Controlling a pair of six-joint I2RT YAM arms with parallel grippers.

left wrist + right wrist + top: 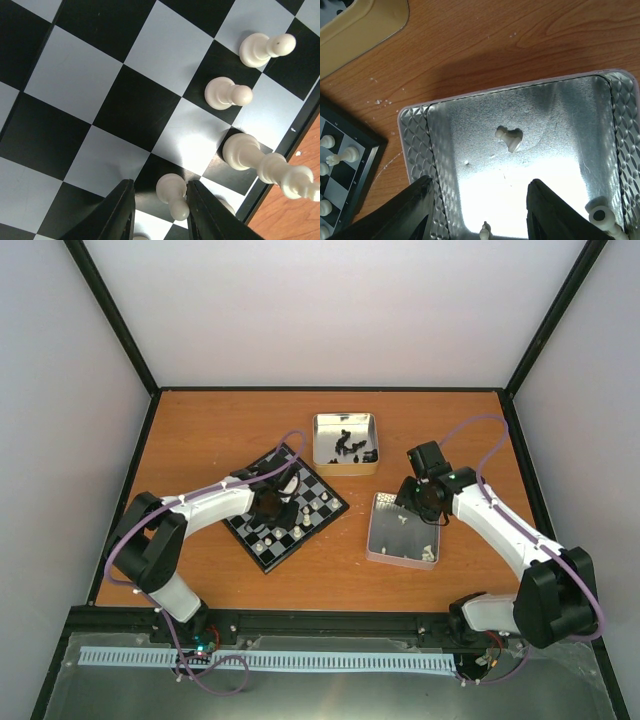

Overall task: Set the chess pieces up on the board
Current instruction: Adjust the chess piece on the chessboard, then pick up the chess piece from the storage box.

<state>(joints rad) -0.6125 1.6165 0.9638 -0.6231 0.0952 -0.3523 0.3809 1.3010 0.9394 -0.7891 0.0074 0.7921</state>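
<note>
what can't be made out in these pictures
- Top view: the left gripper covers part of the board; the chess pieces are too small to name.
- Left wrist view: a white piece is mostly hidden behind a finger; whether the fingers touch the pawn is unclear.
- Right wrist view: a chessman in the tin is cut off by the bottom edge.

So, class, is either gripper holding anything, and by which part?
Right gripper: nothing, open over the tin. Left gripper: a white pawn sits between its fingers, but whether it is gripped cannot be told.
</note>
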